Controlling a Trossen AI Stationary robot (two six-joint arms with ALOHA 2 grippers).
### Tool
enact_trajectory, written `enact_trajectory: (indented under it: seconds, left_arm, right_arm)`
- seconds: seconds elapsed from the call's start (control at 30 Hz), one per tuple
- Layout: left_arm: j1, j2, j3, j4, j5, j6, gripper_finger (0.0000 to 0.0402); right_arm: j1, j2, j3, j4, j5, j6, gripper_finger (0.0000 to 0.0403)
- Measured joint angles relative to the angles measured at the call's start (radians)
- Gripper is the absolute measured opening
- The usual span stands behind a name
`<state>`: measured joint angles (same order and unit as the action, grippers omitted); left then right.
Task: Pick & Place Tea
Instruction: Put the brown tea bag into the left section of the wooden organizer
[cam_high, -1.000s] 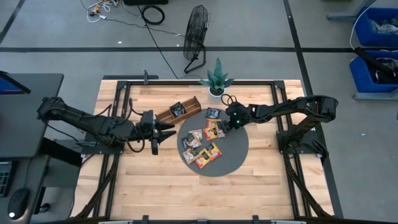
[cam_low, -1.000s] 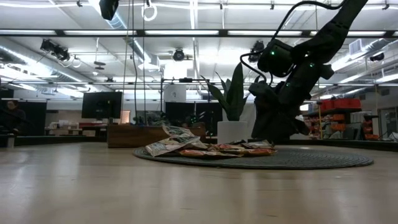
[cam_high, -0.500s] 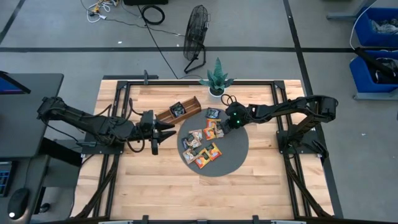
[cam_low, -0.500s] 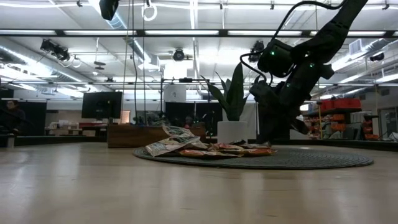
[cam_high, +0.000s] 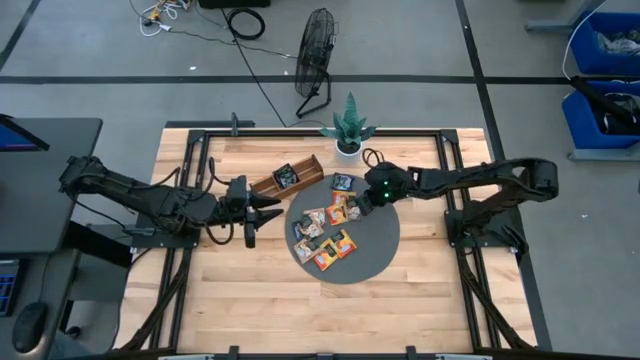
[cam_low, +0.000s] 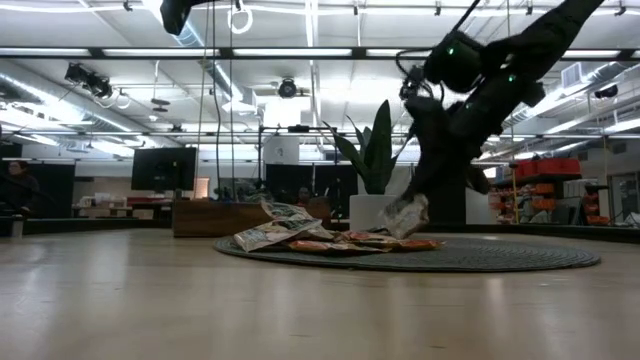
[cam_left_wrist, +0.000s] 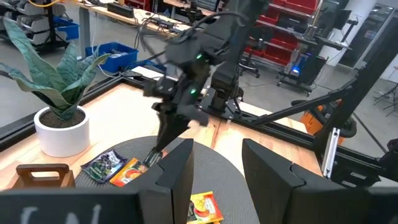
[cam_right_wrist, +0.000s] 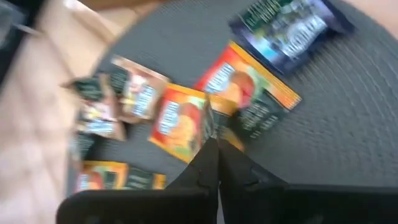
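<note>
Several small tea sachets, orange, dark and pale, lie flat on a round dark mat. My right gripper is above the mat's far side, shut on a pale sachet that hangs below it. A dark blue sachet lies on the mat beyond it. My left gripper hovers open and holding nothing left of the mat, pointing toward it. My right gripper pinches the pale sachet by one edge near a corner between its two fingers. The fingers slant down from the table's right side. The sachet hangs tilted below the fingertips, its lower edge close above the other sachets.
A brown wooden divided tray lies slantwise at the mat's far left, with a dark sachet in one compartment. A potted plant stands at the table's far edge. Bare wood lies in front of the mat.
My right gripper has shut on a pale sachet and risen, tipping a little. The sachet has come up off the pile and now hangs below the fingers. The other sachets have stayed where they were.
</note>
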<state>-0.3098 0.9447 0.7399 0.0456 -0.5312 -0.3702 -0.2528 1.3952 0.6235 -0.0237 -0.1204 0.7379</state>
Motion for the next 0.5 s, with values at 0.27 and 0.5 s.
enact_trajectory:
  seconds: [0.27, 0.5]
  left_arm:
    - [0.056, 0.000, 0.000, 0.003, 0.000, -0.076, 0.0140]
    - [0.134, 0.006, 0.000, -0.001, 0.174, -0.145, 0.0140]
  right_arm:
    - [0.067, -0.184, 0.008, 0.002, 0.025, -0.013, 0.0000]
    - [0.158, -0.215, 0.153, -0.074, 0.024, -0.095, 0.0000]
